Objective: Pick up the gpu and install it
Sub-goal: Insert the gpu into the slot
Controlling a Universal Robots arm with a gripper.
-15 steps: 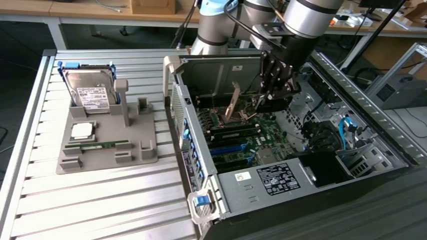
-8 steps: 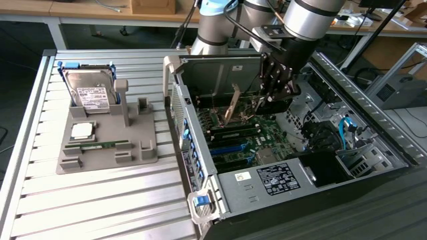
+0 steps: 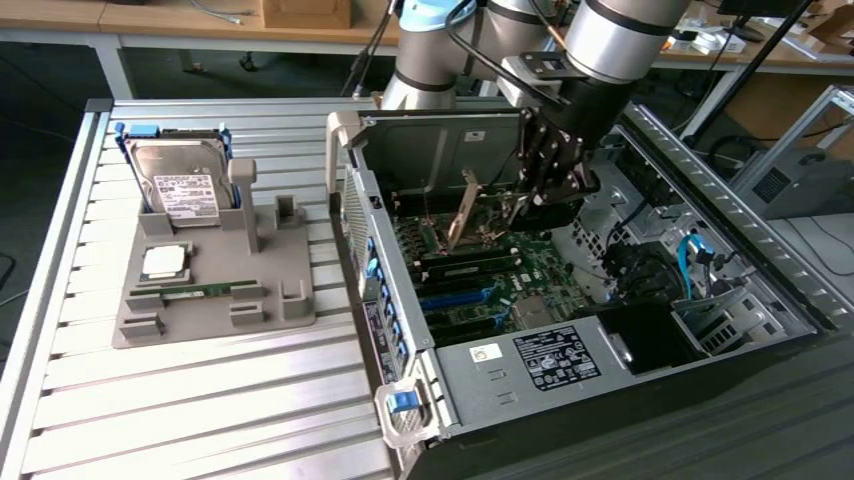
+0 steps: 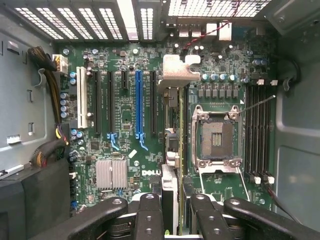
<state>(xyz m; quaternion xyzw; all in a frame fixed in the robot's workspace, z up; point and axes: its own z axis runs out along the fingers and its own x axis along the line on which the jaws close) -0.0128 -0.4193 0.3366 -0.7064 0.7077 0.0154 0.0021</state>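
Note:
The gpu point(image 4: 172, 150) is seen edge-on in the wrist view, a thin dark card with its silver end bracket point(image 4: 176, 67) at the far end. My gripper point(image 4: 172, 222) is shut on it, one black finger point(image 4: 149, 215) on each side. The card hangs above the green motherboard point(image 4: 120, 145), between the blue expansion slot point(image 4: 139, 100) and the open CPU socket point(image 4: 215, 137), and is apart from the board. In the exterior view my gripper point(image 3: 550, 195) reaches down inside the open computer case point(image 3: 561, 360).
A grey parts holder point(image 3: 214, 300) stands on the slatted table at the exterior view's left, carrying a silver hard drive point(image 3: 180, 185), a CPU chip point(image 3: 164, 261) and a green memory stick point(image 3: 200, 290). Case walls, cables point(image 4: 45, 65) and a silver heatsink point(image 4: 111, 173) surround the slots.

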